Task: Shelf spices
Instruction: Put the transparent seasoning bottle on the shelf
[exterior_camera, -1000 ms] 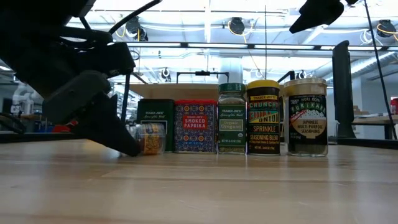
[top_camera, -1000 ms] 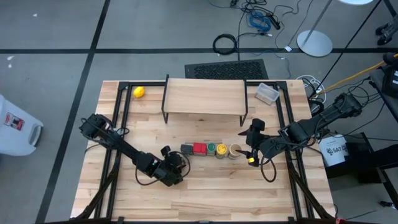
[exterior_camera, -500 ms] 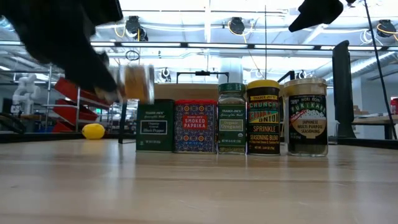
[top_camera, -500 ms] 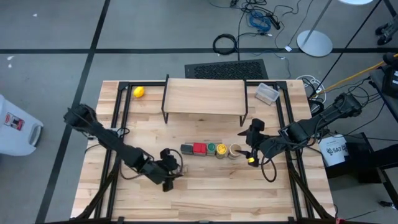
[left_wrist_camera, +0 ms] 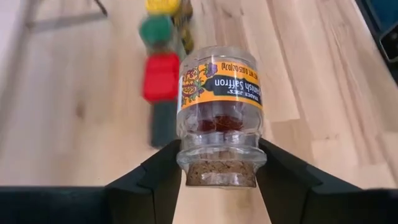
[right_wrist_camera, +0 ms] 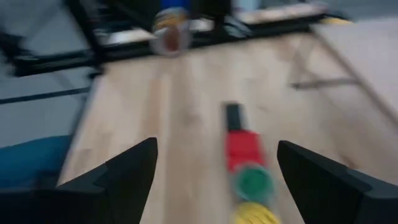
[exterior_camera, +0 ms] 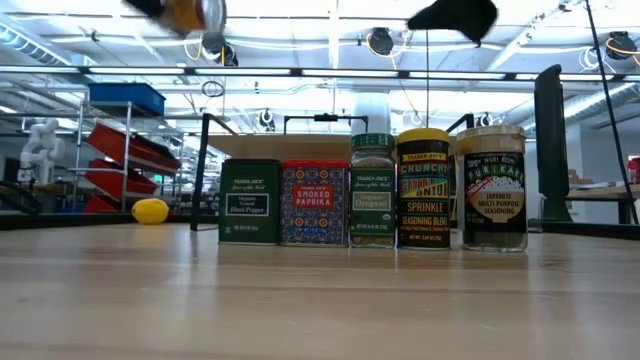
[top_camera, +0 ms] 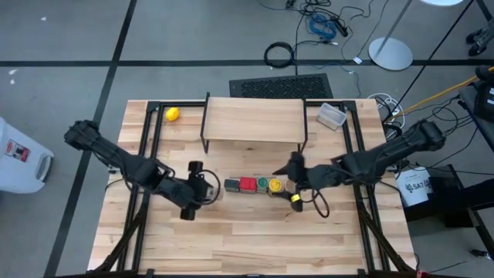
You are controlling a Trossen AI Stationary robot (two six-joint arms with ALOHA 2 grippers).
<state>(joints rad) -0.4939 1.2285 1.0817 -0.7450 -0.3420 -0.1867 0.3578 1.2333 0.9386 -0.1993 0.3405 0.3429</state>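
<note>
Your left tool (left_wrist_camera: 219, 163) is clamped on the tiny clear glass saffron jar with a cork stopper (left_wrist_camera: 221, 115). It holds that jar up off the light wooden counter (top_camera: 255, 232), at about 9 o'clock from the row of spices. In the low view the jar (exterior_camera: 187, 12) hangs high above the counter.

The row stands near the middle of the counter. From the left it runs: the dark green rectangular black-pepper tin (exterior_camera: 249, 202), the red square smoked-paprika tin (exterior_camera: 315, 203), the green-lidded glass oregano jar (exterior_camera: 373, 190), the yellow-lidded onion-sprinkle jar (exterior_camera: 424, 188), and the tan round-topped furikake jar (exterior_camera: 491, 188). Each one touches or stands just beside its neighbour.

The small rack with a light plank top on thin black legs (top_camera: 253, 120) stands at 12 o'clock from the row, with nothing on its top. A yellow lemon-like ball (top_camera: 172, 114) lies at 9 o'clock from the rack.

Your right tool (right_wrist_camera: 214, 165) hovers at the 3 o'clock end of the row, its fingers spread wide and holding nothing.
</note>
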